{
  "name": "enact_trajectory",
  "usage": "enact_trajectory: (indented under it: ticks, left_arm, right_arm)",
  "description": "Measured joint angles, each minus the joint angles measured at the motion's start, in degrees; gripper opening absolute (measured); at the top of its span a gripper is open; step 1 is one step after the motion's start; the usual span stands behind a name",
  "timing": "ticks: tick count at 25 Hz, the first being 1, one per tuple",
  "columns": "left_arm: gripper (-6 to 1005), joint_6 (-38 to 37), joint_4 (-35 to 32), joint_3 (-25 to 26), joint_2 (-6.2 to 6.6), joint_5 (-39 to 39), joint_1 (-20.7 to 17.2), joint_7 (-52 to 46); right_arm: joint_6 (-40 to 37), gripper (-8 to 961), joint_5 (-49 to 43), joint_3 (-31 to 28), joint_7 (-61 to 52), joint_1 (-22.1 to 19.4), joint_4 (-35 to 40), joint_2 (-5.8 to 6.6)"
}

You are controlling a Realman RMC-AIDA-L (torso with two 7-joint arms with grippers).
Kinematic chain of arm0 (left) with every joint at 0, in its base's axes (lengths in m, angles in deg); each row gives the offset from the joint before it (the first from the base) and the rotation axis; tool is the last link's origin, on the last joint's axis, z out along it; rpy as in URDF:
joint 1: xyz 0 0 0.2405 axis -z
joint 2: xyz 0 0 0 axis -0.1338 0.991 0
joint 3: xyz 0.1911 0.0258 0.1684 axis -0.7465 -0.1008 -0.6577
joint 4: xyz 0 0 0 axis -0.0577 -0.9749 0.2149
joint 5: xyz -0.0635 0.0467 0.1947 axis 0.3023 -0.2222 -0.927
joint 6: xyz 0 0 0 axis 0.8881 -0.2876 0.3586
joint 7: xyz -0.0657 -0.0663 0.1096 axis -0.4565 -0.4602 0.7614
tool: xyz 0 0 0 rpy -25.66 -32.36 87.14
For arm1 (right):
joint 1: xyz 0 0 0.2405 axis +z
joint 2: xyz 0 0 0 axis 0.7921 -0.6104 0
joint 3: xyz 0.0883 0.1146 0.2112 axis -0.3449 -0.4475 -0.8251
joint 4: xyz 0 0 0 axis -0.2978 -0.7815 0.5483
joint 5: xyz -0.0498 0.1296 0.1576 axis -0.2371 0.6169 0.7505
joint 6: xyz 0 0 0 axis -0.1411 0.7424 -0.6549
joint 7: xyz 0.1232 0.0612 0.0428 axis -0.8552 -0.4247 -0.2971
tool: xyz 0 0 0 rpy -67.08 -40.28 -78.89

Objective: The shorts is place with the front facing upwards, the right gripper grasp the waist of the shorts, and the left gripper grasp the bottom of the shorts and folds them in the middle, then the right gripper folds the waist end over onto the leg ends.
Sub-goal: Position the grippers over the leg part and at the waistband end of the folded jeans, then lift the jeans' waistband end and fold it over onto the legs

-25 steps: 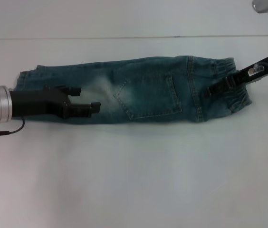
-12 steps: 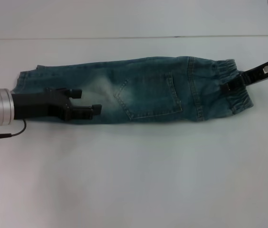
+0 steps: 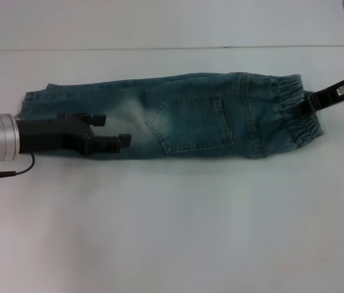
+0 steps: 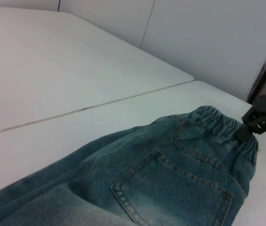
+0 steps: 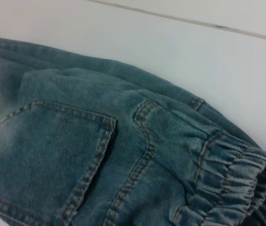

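Observation:
The shorts [image 3: 190, 119] lie folded lengthwise across the table, with a stitched pocket [image 3: 190, 125] facing up. Their gathered waist [image 3: 294, 113] points right and the hemmed leg ends [image 3: 32, 104] point left. My left gripper [image 3: 114, 129] hovers open low over the faded leg part, with nothing between its fingers. My right gripper [image 3: 303, 105] sits at the outer rim of the waist; the left wrist view shows this right gripper [image 4: 251, 127] touching the waist [image 4: 218, 125]. In the right wrist view the shorts [image 5: 76, 141] and their waist [image 5: 227, 174] fill the lower part of the picture.
The shorts rest on a white table [image 3: 172, 226] with wide bare surface in front of them. A seam line [image 3: 160, 48] runs across the table behind them. A pale wall [image 4: 208, 37] stands beyond the far edge.
My right gripper has drawn back to the right, from above the waistband to its outer rim. The left gripper has stayed almost where it was.

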Motion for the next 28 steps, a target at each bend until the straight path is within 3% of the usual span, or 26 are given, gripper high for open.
enact_trajectory:
  ticks: [5, 8, 13, 14, 15, 16, 17, 21, 22, 23, 25, 26, 28]
  left_arm:
    - [800, 0.4, 0.2, 0.0, -0.06, 0.0, 0.0, 0.0]
    - [795, 1.2, 0.6, 0.1, -0.19, 0.3, 0.1, 0.1]
    - [787, 3.1, 0.7, 0.7, -1.62, 1.6, 0.3, 1.9]
    - [786, 4.2, 0.6, 0.7, -3.50, 3.8, 0.4, 6.1]
    - [784, 4.2, 0.6, 0.7, -3.50, 3.8, 0.4, 6.1]
    - [783, 5.2, 0.5, 0.7, -4.45, 4.9, 0.5, 8.7]
    - [781, 9.4, 3.3, -0.2, -5.85, 11.4, 0.9, 17.4]
    - [740, 13.4, 11.5, -1.1, -5.85, 23.3, 2.7, 32.2]
    - [721, 16.2, 16.8, -0.9, -5.89, 31.3, 4.2, 42.2]
    - [702, 16.2, 16.8, -0.9, -5.89, 31.3, 4.2, 42.2]
    - [665, 20.1, 23.9, -0.8, -5.94, 43.1, 6.8, 56.6]
    - [646, 20.1, 23.9, -0.8, -5.94, 43.1, 6.8, 56.6]
    - [608, 21.8, 28.9, -0.6, -5.95, 49.9, 8.6, 69.4]
  right_arm:
    - [-0.1, 204, 0.1, 0.0, 0.1, 0.0, 0.0, -0.06]
    - [-0.4, 70, 0.1, -0.2, 0.4, 0.0, 0.0, -0.06]
    - [-3.9, 69, 0.2, -3.7, 1.7, -0.3, 1.6, 0.26]
    - [-5.1, 69, 0.3, -4.5, 1.8, -0.6, 2.6, 0.35]
    - [-6.2, 69, 0.3, -5.6, 1.9, -0.9, 3.7, 0.54]
    - [-8.0, 68, 0.3, -6.8, 2.0, -1.3, 5.2, 0.73]
    - [-9.3, 68, 0.3, -7.5, 2.0, -1.4, 6.2, 0.88]
    - [-15.2, 69, 0.3, -10.7, 1.9, -2.0, 10.4, 1.40]
    - [-17.4, 69, 0.3, -11.8, 1.7, -2.0, 11.7, 1.50]
    - [-17.4, 70, 0.3, -11.8, 1.7, -2.0, 11.7, 1.50]
    - [-19.3, 70, 0.3, -12.7, 1.5, -2.0, 12.7, 1.54]
    - [-20.2, 70, 0.3, -13.3, 1.4, -2.0, 13.2, 1.59]
    - [-22.0, 70, 0.4, -14.6, 1.4, -1.9, 14.1, 1.63]
